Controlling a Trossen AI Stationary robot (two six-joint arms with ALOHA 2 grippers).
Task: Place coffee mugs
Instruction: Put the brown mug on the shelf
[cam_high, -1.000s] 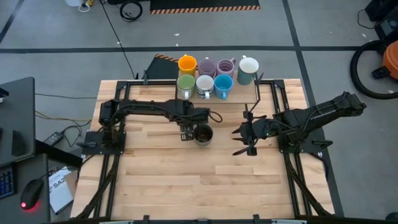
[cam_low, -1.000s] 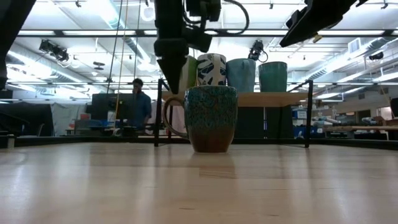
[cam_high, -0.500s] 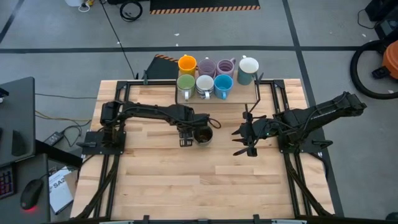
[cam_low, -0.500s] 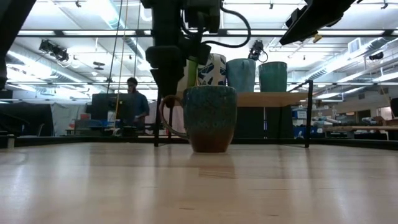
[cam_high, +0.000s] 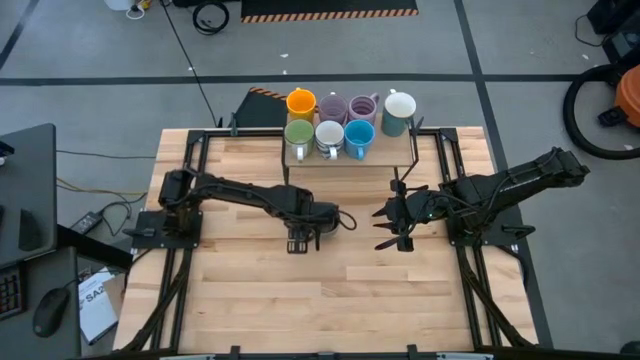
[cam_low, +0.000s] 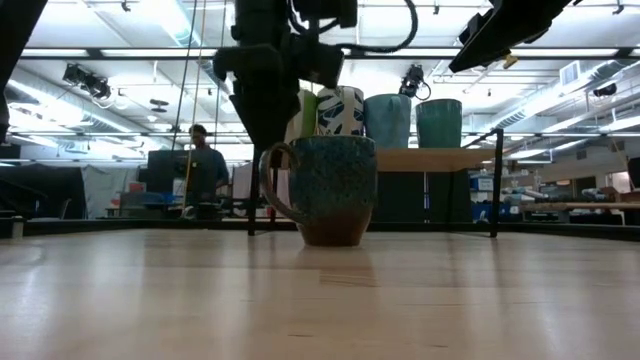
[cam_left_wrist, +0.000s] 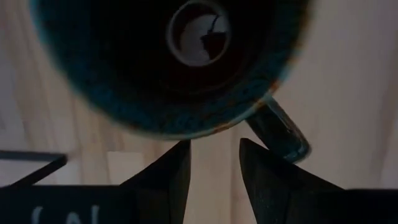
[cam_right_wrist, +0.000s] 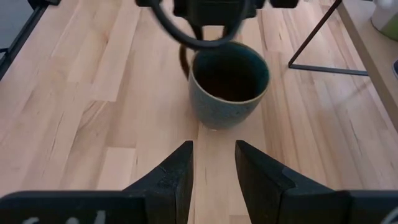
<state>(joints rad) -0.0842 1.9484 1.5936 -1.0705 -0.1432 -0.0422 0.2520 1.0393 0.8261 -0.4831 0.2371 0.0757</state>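
Observation:
The dark speckled mug (cam_right_wrist: 229, 84) stands upright on its base at the table's middle, its handle (cam_left_wrist: 280, 130) toward the left. In the high view my left arm covers it. My left gripper (cam_left_wrist: 214, 165) points down, open, its fingertips just above the rim on the mug's near side beside the handle (cam_low: 278, 185). I cannot tell whether a finger touches the handle. Several other mugs stand on a raised shelf (cam_high: 400, 160) at the far edge, among them orange (cam_high: 301, 101), green (cam_high: 298, 132) and blue (cam_high: 358, 133). My right gripper (cam_high: 390, 226) waits open to the right of the dark mug.
The shelf stands on thin black legs (cam_right_wrist: 317, 37) near the table's far edge, just behind the dark mug. Bare wooden tabletop (cam_high: 340, 300) stretches toward the near edge. A person (cam_low: 203, 165) stands in the room far behind the table.
My left gripper has moved toward the table's near edge and sunk a little, so that it now stands over the dark mug's near side and handle, and its arm hides the mug from above. Its fingers have kept the same gap.

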